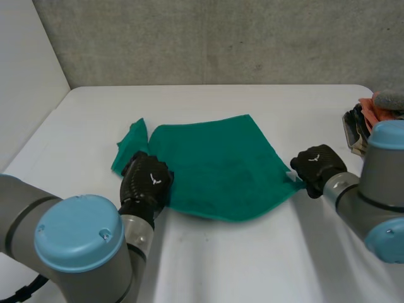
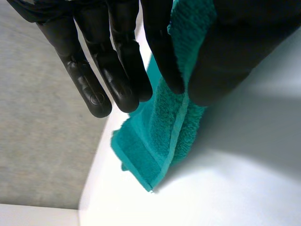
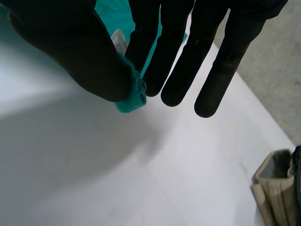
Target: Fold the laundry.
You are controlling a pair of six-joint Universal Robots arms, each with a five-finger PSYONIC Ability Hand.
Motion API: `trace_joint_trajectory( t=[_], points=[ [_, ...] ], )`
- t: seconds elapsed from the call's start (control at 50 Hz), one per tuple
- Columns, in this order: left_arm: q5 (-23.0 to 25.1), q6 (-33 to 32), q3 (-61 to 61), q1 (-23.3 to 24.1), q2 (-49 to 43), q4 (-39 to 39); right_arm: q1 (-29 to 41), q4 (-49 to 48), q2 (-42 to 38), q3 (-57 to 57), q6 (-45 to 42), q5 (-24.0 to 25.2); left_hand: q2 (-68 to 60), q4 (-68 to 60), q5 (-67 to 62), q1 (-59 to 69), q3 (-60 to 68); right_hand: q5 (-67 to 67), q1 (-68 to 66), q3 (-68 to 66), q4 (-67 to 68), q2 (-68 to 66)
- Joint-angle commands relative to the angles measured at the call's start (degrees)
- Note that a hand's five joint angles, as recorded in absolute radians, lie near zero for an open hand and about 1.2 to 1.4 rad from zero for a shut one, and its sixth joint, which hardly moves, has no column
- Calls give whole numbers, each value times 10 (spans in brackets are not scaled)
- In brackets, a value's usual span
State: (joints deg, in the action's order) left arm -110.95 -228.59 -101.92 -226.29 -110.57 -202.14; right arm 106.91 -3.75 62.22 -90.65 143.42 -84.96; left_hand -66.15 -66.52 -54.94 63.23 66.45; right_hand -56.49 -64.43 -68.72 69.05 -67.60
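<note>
A teal green towel (image 1: pixel 218 165) lies spread on the white table (image 1: pixel 208 259), with one corner (image 1: pixel 131 146) bunched past its left side. My left hand (image 1: pixel 146 183) is at the towel's left edge. In the left wrist view its thumb (image 2: pixel 225 56) and a straight finger (image 2: pixel 162 52) pinch the towel (image 2: pixel 169 127), which hangs down from the hand to the table. My right hand (image 1: pixel 317 166) is at the towel's right corner. There the thumb (image 3: pixel 80 56) and a finger (image 3: pixel 143 42) pinch the towel's corner (image 3: pixel 132 98), beside a small white label (image 3: pixel 119 40).
A stack of folded laundry (image 1: pixel 372 117), orange and grey with a tan piece, sits at the table's right edge; its tan folded cloth (image 3: pixel 275 188) is beyond my right hand's fingertips. A grey wall rises behind the table. The table's back edge runs close to the hanging towel.
</note>
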Motion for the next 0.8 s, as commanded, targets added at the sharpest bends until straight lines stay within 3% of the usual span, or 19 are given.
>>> trace_joint_trajectory(
  t=[0.02,0.04,0.18,0.24,0.26,0.32,0.34,0.4,0.5,0.8],
  points=[
    [9,24,4,10,39,111,-45,63,35,-9,-9,44,308,312,296,-279,-311,-135,-156,-113,109,-124],
    [10,27,4,9,49,120,-49,63,36,-14,-9,48,407,411,395,-378,-410,-135,-156,-113,109,-124],
    [33,44,11,-16,117,126,-88,59,39,-17,-6,56,548,551,535,-518,-551,-135,-156,-113,109,-124],
    [90,45,18,-80,128,127,-91,53,39,-17,-6,60,548,551,535,-518,-551,-135,-156,-113,109,-124],
    [133,45,16,-121,130,129,-91,50,38,-17,-6,60,543,546,530,-513,-546,-135,-156,-113,109,-124],
    [202,44,12,-169,128,130,-91,46,38,-18,-5,60,534,538,522,-505,-537,-135,-156,-113,109,-124],
    [251,44,10,-200,126,130,-91,45,38,-20,-5,60,531,535,519,-502,-534,-135,-156,-113,109,-124],
    [331,43,10,-249,112,127,-92,42,38,-21,-2,61,511,514,499,-482,-514,-135,-156,-113,109,-124],
    [419,39,34,-302,42,127,-90,37,37,-24,-1,63,440,444,428,-411,-443,-135,-156,-113,109,-124],
    [442,31,83,-337,-82,105,-87,27,32,-37,-1,63,277,281,265,-248,-280,-135,-156,-113,109,-124]
  ],
)
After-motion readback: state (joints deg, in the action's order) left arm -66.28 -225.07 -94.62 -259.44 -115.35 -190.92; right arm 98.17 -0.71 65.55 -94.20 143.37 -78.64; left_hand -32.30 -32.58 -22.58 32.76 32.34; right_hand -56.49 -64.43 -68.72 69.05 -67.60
